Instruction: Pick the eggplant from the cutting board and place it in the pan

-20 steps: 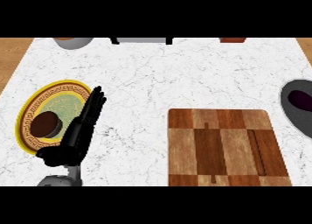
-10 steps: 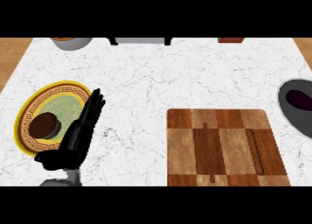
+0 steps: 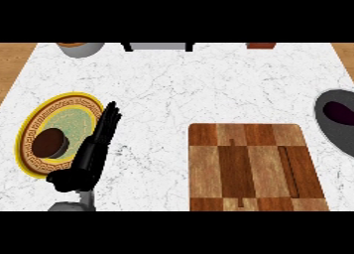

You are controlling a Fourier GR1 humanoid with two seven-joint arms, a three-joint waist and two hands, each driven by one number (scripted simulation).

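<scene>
The dark purple eggplant [image 3: 345, 114] lies inside the grey pan [image 3: 339, 124] at the right edge of the head view. The wooden cutting board [image 3: 253, 167] at lower centre-right has nothing on it. My left hand [image 3: 90, 156] shows at the lower left, fingers straight and pointing up the counter, beside the yellow plate [image 3: 70, 124]. It holds nothing. My right hand does not show.
On the yellow plate sits a round brown item [image 3: 49, 143]. A grey bowl [image 3: 81, 48], a dark-framed object [image 3: 159, 46] and a small brown thing [image 3: 261, 45] line the counter's far edge. Wooden floor shows past both sides.
My left hand has slid slightly toward the lower edge. The pan shows a little more at the right. Nothing else has moved.
</scene>
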